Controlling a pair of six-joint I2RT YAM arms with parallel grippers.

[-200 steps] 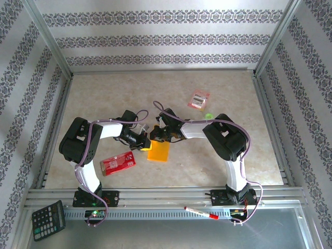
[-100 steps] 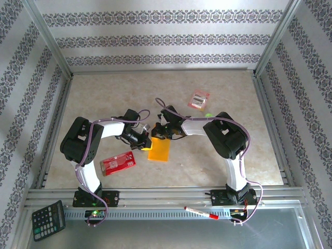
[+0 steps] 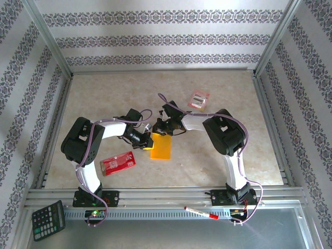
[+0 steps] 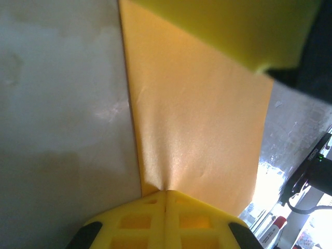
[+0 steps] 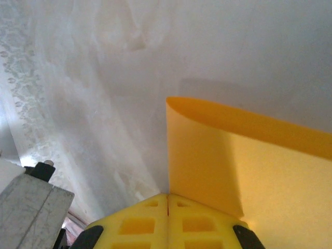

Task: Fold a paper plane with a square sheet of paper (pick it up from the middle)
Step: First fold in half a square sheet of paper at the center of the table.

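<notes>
1. As the right arm has shifted slightly toward 12 o'clock, the left claw [image 3: 147, 139] and right claw [image 3: 165, 130] stay clenched on the square sheet of paper [image 3: 161, 149].
2. Sheet location: middle of the bench [image 3: 104, 98], 3 o'clock of the red packet [image 3: 118, 162].
3. Likely meaning: pickup secured; folding follows.

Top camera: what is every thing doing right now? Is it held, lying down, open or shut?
square sheet of paper: pinched by both pincers, one edge curled over
left pincer: shut on the paper
right pincer: shut on the paper
red packet: lying flat, untouched
pink-and-white packet: lying flat, untouched
calculator: lying face up, untouched
red marker: lying on its side, untouched
</notes>
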